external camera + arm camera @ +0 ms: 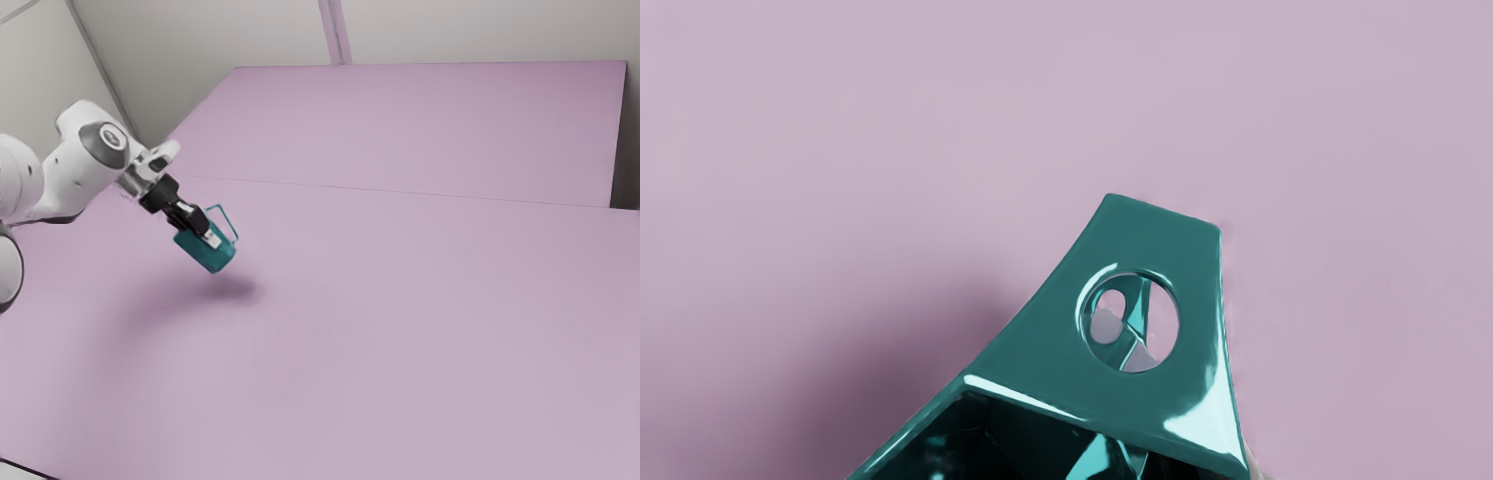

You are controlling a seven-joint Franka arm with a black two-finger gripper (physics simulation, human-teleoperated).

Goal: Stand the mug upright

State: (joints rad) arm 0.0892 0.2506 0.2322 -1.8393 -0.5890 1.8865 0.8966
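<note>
In the exterior view the teal mug (207, 256) is held tilted above the table, its handle (231, 222) up on the side toward the exterior view's right. The black gripper (210, 238) reaches down to it from the upper left and is shut on its body. The wrist view shows the mug (1040, 347) close up, with a dark hollow at the bottom edge and a flat teal part with a round hole beyond it. What lies on the mug's far side is hidden.
The wide pink-mauve table (420, 330) stretches under the arm, with a soft shadow below the mug. A pale wall (480, 30) stands behind the table's far edge.
</note>
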